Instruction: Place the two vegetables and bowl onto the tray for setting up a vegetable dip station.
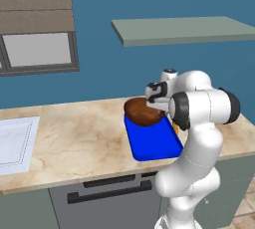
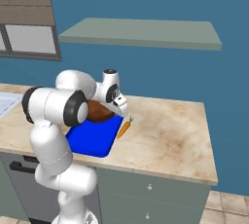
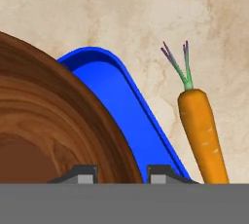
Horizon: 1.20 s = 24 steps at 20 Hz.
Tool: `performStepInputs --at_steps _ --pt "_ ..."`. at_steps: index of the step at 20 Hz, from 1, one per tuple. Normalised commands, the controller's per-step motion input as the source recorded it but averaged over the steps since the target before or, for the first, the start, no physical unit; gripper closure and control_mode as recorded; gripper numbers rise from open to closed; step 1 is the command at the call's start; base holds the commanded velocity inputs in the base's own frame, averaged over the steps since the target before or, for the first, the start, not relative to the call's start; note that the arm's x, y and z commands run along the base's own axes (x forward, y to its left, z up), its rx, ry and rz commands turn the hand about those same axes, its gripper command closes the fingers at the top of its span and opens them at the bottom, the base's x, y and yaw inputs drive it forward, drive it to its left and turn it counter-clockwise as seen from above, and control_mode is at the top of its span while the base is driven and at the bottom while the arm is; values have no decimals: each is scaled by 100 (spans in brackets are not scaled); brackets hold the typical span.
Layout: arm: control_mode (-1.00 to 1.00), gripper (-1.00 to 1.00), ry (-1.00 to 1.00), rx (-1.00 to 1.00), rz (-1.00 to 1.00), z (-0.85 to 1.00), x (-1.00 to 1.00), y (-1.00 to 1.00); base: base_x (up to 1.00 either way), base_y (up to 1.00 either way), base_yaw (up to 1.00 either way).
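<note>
A simulated home kitchen, rendered throughout. A beige marble-look counter (image 1: 74,138) runs along a deep blue wall (image 2: 160,77), with grey-green cabinet drawers (image 2: 146,194) fitted with small round knobs below it. Set under the counter is a grey dishwasher front (image 1: 104,200) with a dark bar handle. A pale grey-green shelf (image 2: 141,33) juts from the wall above, and brown horizontal blinds (image 1: 35,4) hang over a grey-framed window (image 1: 40,51). Tan tiles (image 2: 228,203) cover the floor. On the counter lie kitchen goods: a blue tray (image 1: 154,143), a wooden bowl (image 1: 142,112), an orange carrot (image 2: 124,128) and a white dotted-border sheet (image 1: 15,143).
</note>
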Motion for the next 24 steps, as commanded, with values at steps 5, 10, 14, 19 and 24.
performStepInputs --at_steps 5,10,14,19,24 --pt "-100 100 -1 0 1 -2 3 -11 0 0 0" --pt "-100 -100 0 0 0 0 0 0 0 0 0" --pt "-100 -100 0 0 0 0 0 0 0 0 0" --pt "-100 -100 0 -2 0 14 -1 -4 0 0 0" --pt "-100 -100 -4 -3 0 42 -26 -15 0 0 0"
